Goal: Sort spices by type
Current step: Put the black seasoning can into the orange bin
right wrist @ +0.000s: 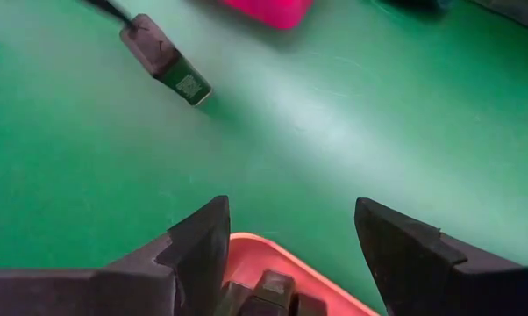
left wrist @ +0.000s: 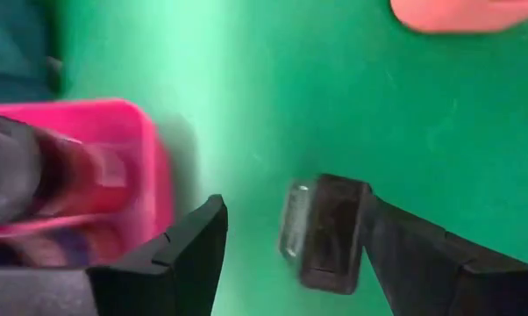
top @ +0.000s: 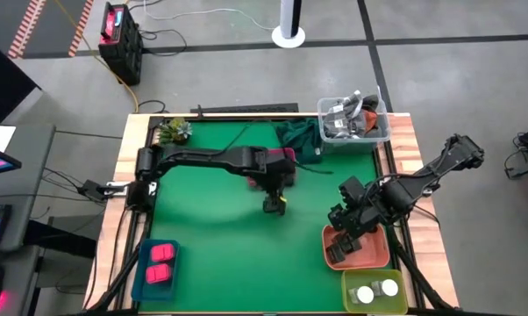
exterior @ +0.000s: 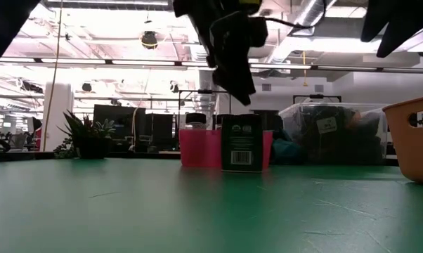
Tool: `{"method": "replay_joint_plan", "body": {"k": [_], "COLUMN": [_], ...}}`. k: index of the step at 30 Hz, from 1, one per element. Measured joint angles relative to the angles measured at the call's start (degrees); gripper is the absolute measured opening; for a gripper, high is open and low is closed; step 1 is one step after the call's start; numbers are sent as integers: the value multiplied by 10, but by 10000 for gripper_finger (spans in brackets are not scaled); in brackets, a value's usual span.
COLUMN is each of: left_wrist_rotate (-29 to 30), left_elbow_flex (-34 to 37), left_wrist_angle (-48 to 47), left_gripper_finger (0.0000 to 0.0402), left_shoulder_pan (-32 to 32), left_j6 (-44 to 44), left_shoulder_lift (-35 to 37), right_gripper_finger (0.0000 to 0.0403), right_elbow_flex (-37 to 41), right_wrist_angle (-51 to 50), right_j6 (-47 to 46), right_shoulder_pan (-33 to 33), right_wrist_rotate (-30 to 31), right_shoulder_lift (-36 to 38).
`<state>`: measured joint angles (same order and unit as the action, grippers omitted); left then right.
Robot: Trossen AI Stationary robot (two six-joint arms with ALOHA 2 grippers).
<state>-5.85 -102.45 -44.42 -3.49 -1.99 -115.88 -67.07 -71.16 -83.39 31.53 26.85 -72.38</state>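
Observation:
A dark grey box (exterior: 241, 143) stands upright on its end on the green mat (top: 211, 237), in front of the pink tray (exterior: 197, 149). It also shows in the high view (top: 275, 208). My left gripper (exterior: 239, 88) is open just above the box. In the left wrist view the box (left wrist: 325, 233) shows close beside one finger (left wrist: 404, 254). My right gripper (right wrist: 290, 211) is open and empty above the orange tray (top: 369, 254) at the right. A dark thing (right wrist: 268, 294) lies in that tray below it.
The pink tray (top: 280, 158) holds dark jars (left wrist: 18, 175). A blue tray (top: 159, 263) with two pink packets stands at the near left. A yellow tray (top: 374, 292) with two white-capped jars stands at the near right. A clear tub (top: 353, 118), a teal cloth (top: 297, 136) and a plant (top: 172, 132) are at the far edge.

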Motion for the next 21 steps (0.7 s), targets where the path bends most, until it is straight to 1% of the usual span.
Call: {"method": "replay_joint_plan", "body": {"k": [4,7,9,12,15,18,21], "left_wrist_rotate": [16,19,23,23,23,62,140], "left_elbow_flex": [18,62,116,215,304,364,401], "left_wrist_angle": [24,65,113,173,223,248,241], "left_gripper_finger": [249,249,249,249,249,249,249], "left_shoulder_pan": [-12,-21,-25,-28,-22,-7,5], "left_j6": [1,11,23,71,135,168,183], "left_shoulder_lift": [27,56,80,129,205,281,337], "right_gripper_finger": [272,272,272,272,272,272,272], "right_elbow_flex": [0,0,0,0,10,21,21], "right_wrist_angle": [12,27,42,81,138,187,203], "right_j6": [26,51,67,92,115,177,271], "right_shoulder_pan": [-1,-9,-13,-12,-8,-20,-61], "right_wrist_rotate": [0,0,0,0,-14,-40,-66], "right_shoulder_lift": [0,0,0,0,0,-6,-28]}}
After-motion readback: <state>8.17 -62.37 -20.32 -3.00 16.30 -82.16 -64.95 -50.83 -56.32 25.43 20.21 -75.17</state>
